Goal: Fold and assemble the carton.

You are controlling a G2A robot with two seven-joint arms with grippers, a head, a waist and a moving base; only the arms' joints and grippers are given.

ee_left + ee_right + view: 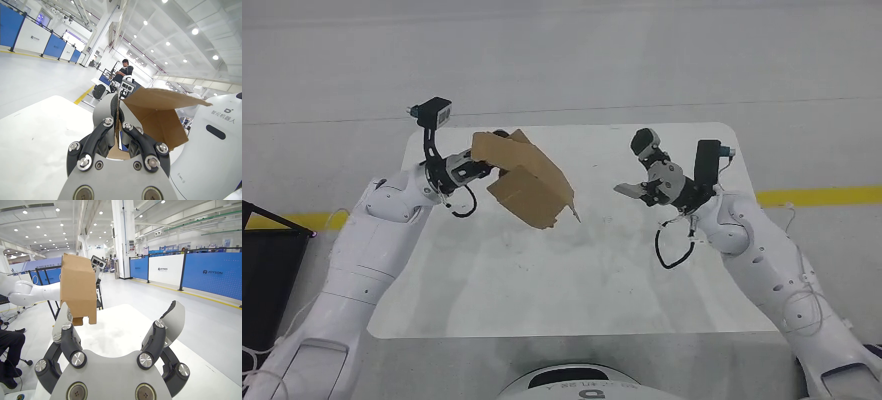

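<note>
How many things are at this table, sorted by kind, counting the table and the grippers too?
Carton: 1, the brown carton, pinched at one edge by the left gripper.
Grippers: 2, the left gripper shut on the carton and the right gripper with its fingers spread and nothing between them.
Table: 1, the white table.
Total: 4.

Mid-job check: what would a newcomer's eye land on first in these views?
The half-folded brown carton is held up off the white table, over its far left part, with the left gripper shut on one cardboard panel. Across a gap, the right gripper hangs open and empty, facing the carton.
</note>
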